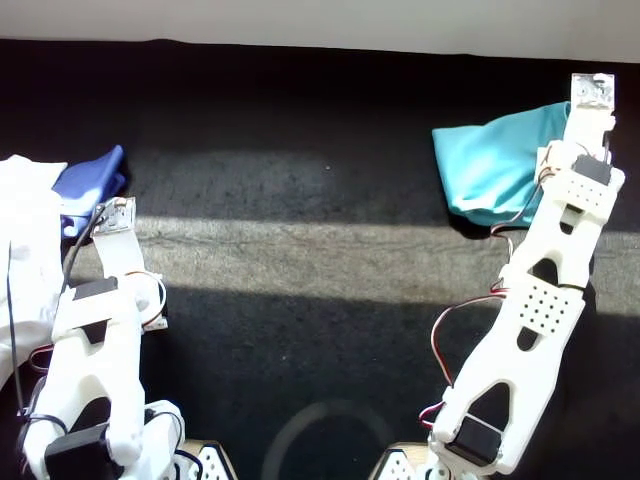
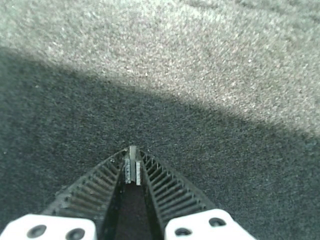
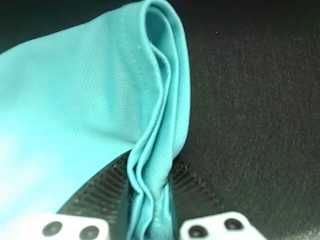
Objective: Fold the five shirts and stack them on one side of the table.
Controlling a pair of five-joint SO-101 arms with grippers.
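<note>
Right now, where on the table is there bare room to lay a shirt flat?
The middle of the table is bare, from the left gripper across to the teal shirt clamped in the right gripper. The left arm's side is crowded: white shirt and blue shirt.

You see a teal shirt (image 3: 85, 100) of fine, matt mesh-knit cloth with stitched hems. The table cover (image 2: 210, 65) is dark, rough, fuzzy felt. The left gripper (image 2: 132, 162) and right gripper (image 3: 150, 170) have ridged black plastic jaws. The arm shells (image 1: 540, 300) are smooth white plastic.
</note>
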